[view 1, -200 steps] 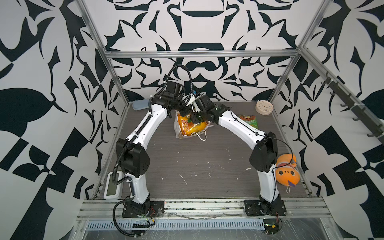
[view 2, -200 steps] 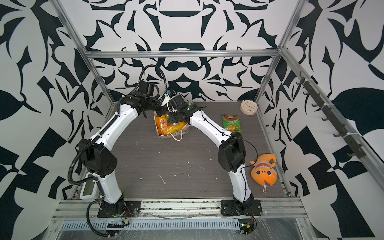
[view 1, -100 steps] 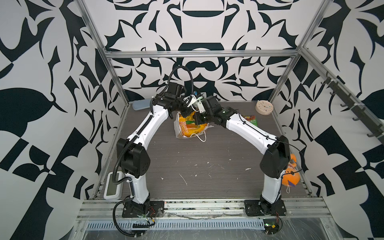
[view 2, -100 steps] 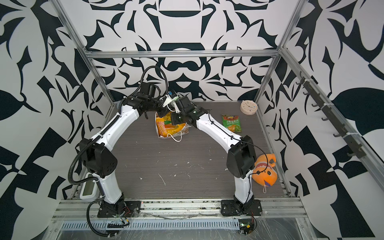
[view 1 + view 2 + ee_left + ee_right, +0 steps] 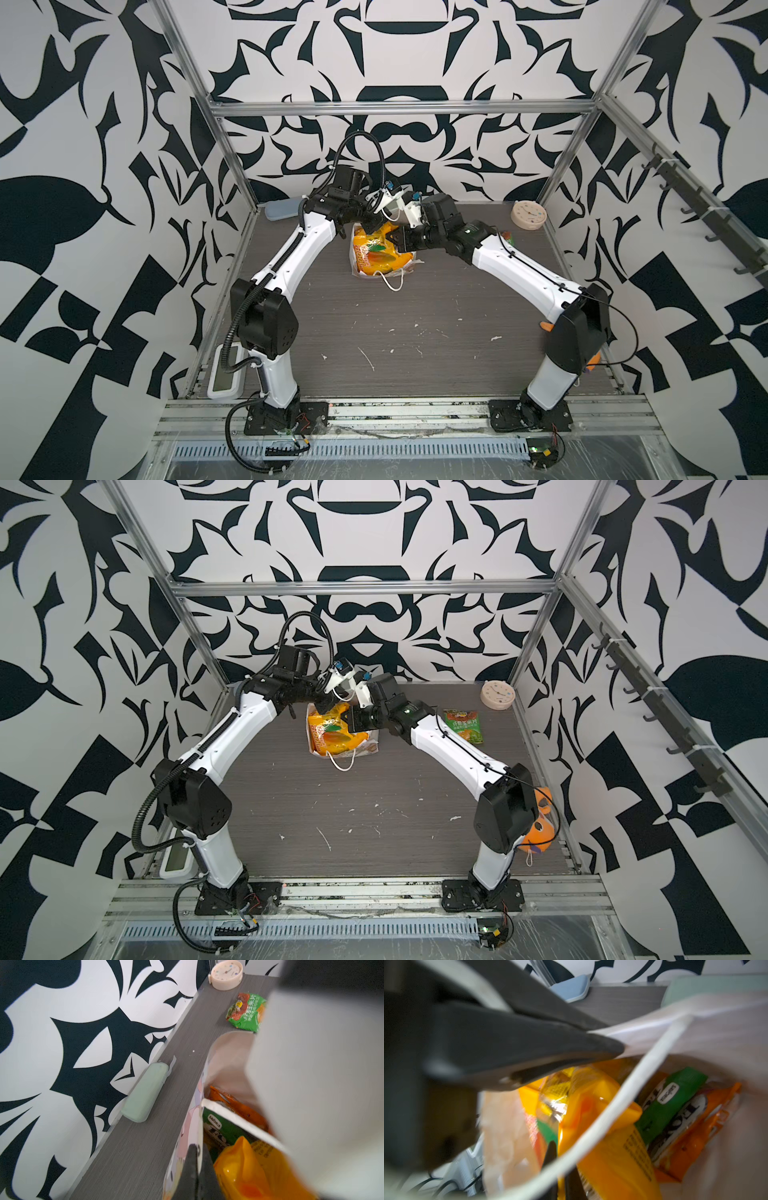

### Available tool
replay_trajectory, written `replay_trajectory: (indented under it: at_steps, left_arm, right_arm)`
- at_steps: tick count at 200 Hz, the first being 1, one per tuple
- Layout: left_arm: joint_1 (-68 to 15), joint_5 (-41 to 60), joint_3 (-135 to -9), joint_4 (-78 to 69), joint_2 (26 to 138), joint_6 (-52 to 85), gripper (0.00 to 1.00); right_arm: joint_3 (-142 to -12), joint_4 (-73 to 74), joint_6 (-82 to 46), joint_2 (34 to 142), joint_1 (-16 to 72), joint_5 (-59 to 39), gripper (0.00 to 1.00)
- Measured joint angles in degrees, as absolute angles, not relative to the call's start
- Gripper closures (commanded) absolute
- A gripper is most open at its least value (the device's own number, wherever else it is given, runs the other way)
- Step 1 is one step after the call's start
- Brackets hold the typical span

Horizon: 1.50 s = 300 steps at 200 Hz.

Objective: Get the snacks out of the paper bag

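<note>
Snacks (image 5: 612, 1157) and a cord handle (image 5: 623, 1101) seemingly crowd the paper bag (image 5: 726, 1018) mouth.

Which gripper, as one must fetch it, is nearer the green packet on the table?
Right. The right gripper, toward the green packet, is down at a yellow packet in the bag; the left gripper pinches the bag's far rim.

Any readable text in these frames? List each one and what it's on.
"SAVORIA": white label on the green packet in the bag, seen inside the paper bag.
Green packet on the table: large white Chinese characters, too blurred to quote safely.
Yellow-orange packet: red script and fine print, too blurred to read.
Clock: dial marks too small to read.
</note>
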<state>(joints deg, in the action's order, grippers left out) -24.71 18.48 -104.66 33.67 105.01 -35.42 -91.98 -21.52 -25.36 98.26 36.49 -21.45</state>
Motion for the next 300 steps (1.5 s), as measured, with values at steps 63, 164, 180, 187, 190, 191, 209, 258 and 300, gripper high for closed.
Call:
replay_trajectory:
  at_steps: [63,164,180,187,190,191,209,258,300]
  left_arm:
    - [-24.77,16.34,-102.78,31.94,105.03,-35.35,1.00]
    - [-25.85,13.85,-102.76,32.14,104.73,-34.89,1.00]
    - [-26.24,12.67,-102.72,32.25,104.27,-34.28,1.00]
    - [-26.26,12.29,-102.61,32.27,104.03,-34.17,1.00]
    - [-26.26,12.08,-102.59,32.29,103.90,-34.15,1.00]
    - [-26.28,12.08,-102.56,32.27,103.85,-34.20,1.00]
    - [-26.68,10.90,-101.58,32.12,102.85,-33.47,1.00]
    - [-29.30,8.10,-98.67,32.53,99.70,-32.99,1.00]
    - [-30.20,6.48,-98.37,32.47,99.18,-33.01,1.00]
  right_arm:
    - [-91.18,-16.91,-24.27,90.28,36.47,-24.56,0.92]
    - [-97.73,-31.57,-20.21,98.63,37.74,-6.35,0.48]
    - [-99.61,-34.22,-19.79,100.51,38.06,-4.93,0.30]
    - [-100.53,-35.53,-19.55,101.23,38.24,-4.27,0.11]
    - [-100.84,-35.94,-19.81,101.47,38.26,-3.92,0.03]
    - [-100.99,-36.14,-20.21,101.60,38.26,-3.86,0.01]
    - [-102.08,-38.09,-20.14,102.65,38.39,-2.44,0.00]
    - [-102.06,-39.86,-21.19,103.24,39.22,0.49,0.00]
    - [-100.84,-39.00,-21.28,103.61,39.38,0.78,0.04]
